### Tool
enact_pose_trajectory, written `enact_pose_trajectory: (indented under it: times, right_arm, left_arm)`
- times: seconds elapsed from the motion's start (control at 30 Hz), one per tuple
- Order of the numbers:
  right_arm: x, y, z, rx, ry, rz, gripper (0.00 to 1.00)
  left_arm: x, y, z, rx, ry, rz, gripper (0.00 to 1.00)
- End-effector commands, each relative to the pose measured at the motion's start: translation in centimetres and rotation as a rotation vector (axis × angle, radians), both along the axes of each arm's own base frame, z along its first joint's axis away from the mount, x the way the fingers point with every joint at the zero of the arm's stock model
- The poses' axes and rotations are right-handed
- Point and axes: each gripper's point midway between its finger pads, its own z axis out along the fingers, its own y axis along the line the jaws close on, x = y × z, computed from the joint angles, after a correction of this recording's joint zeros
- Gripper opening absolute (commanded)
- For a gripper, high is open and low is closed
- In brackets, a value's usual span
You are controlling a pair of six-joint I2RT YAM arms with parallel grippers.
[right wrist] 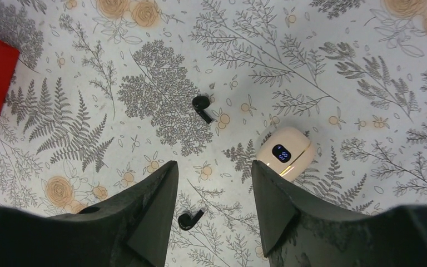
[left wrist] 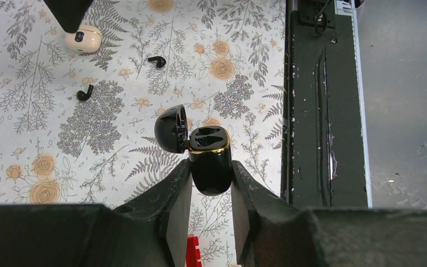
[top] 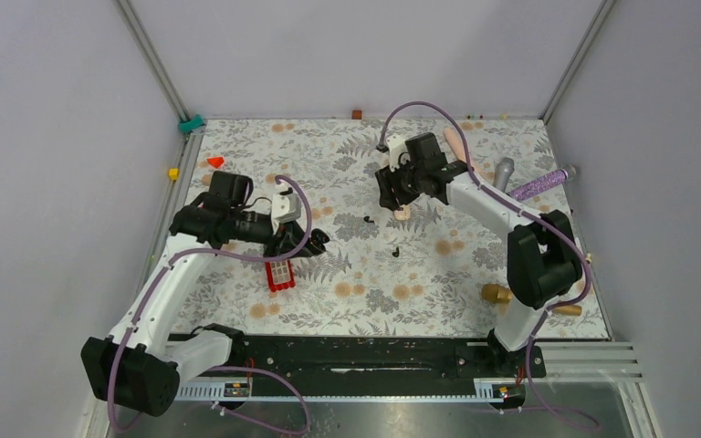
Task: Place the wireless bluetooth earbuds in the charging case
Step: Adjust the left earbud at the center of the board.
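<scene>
Jaws on your left gripper (left wrist: 210, 173) pinch the glossy charging case (left wrist: 210, 156), lid open. Your right gripper (right wrist: 214, 167) hangs spread over one earbud (right wrist: 190, 219), with the second earbud (right wrist: 203, 108) nearby on the table. Expect them to be light and slick, so grip across the bulb.

From above we see the earbuds (top: 366, 219) only as dark specks, too small to tell bulb from stem. In the left wrist view the left fingers (left wrist: 175, 194) hide the black case's (left wrist: 208, 150) lower sides, the bottom edge cuts off the red block (left wrist: 193, 257), and a dark shape (left wrist: 66, 11), itself cut by the top edge, covers a bit of the beige case (left wrist: 83, 40). In the right wrist view the left edge cuts the block and a right finger (right wrist: 289, 211) covers the beige case's corner.
</scene>
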Motion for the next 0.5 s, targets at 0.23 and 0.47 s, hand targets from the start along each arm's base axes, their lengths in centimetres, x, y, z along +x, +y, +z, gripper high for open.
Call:
enact_pose_trajectory:
  times: [0.23,0.47]
  right_arm:
    - [-1.3,3.1,-3.5,-0.073,0.124,0.056,0.57]
    - [-1.2,3.4,-6.2,-0.100,0.228,0.010,0.57]
  left_arm:
    - [-0.3,0.2,1.4,-0.117,-0.016,-0.028,0.00]
    - [-0.1,0.2,1.1,-0.123,-0.001,-0.027,0.00]
